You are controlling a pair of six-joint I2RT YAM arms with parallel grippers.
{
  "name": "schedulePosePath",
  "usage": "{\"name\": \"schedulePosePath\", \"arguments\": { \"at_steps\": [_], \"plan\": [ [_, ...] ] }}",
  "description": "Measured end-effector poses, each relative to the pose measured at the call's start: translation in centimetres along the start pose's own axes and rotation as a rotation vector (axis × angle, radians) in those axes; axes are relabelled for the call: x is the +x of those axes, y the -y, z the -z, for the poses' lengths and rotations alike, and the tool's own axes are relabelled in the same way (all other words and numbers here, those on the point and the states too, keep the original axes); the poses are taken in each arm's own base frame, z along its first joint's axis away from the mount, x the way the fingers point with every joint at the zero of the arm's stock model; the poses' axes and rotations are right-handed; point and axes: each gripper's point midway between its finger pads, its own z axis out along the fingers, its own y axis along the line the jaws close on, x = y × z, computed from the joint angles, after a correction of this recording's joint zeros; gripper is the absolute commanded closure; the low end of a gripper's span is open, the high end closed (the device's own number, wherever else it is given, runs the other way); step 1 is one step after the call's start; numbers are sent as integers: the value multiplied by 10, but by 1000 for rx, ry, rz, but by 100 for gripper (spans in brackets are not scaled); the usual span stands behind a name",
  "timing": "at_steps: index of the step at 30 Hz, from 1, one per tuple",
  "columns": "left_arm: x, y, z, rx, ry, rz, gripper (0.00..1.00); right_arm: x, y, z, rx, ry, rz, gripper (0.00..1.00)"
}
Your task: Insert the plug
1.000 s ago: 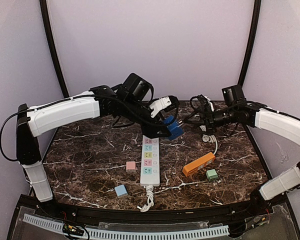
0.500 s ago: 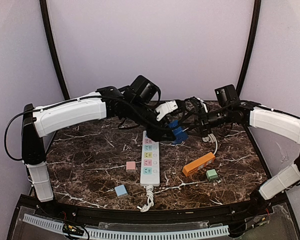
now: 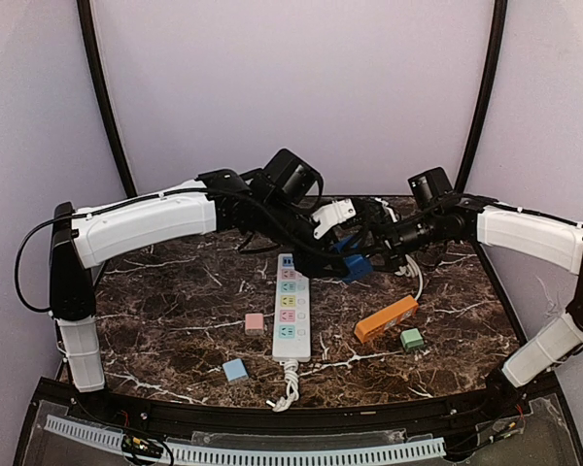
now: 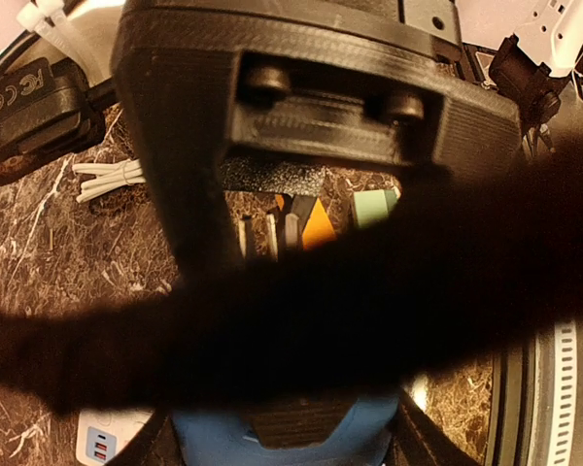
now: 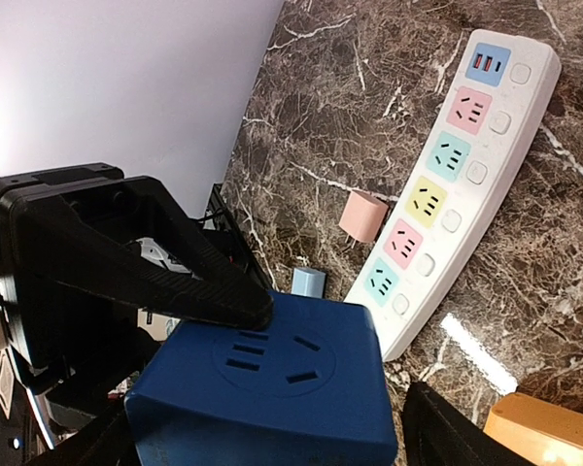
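Observation:
The plug (image 3: pixel 356 265) is a dark blue cube, held above the far end of the white power strip (image 3: pixel 291 306). My left gripper (image 3: pixel 344 254) is shut on it, and one black finger (image 5: pixel 175 282) presses its socketed face (image 5: pixel 272 374). In the left wrist view the plug (image 4: pixel 214 437) fills the bottom between the fingers, under a dark blurred cable. My right gripper (image 3: pixel 367 250) comes from the right and stands open. Its fingers straddle the plug's sides, and a gap shows beside the right one (image 5: pixel 447 432). The power strip (image 5: pixel 447 175) lies below with its coloured sockets free.
On the table lie an orange block (image 3: pixel 386 318), a green plug (image 3: pixel 412 339), a pink plug (image 3: pixel 255 323) and a light blue plug (image 3: pixel 235 370). A white cable (image 3: pixel 415 279) lies under the right arm. Dark curved poles stand at the back corners.
The left arm carried the blue plug to the right. The right gripper moved left until its fingers came round the plug, and they have narrowed somewhat.

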Motion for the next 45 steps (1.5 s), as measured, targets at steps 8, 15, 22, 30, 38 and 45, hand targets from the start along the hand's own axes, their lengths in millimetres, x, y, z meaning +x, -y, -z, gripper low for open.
{"name": "schedulePosePath", "arguments": {
  "at_steps": [8, 15, 22, 30, 38, 45],
  "plan": [
    [7, 0, -8, -5, -32, -9, 99, 7, 3, 0, 14, -25, -16, 44],
    [9, 1, -11, -19, -68, -31, 98, 11, 6, -1, 23, -47, -36, 66],
    [11, 2, -14, -23, -93, -34, 67, 14, 10, -2, 33, -59, -40, 100],
    [8, 4, -16, -20, -86, -25, 1, 20, 12, -1, 47, -77, -44, 100],
    [-1, 0, -16, -35, -48, 2, 1, 18, 18, 1, 93, -56, -30, 100],
    [4, 2, -2, -58, -25, 10, 1, 11, 15, 9, 124, -6, 1, 100]
  ]
}}
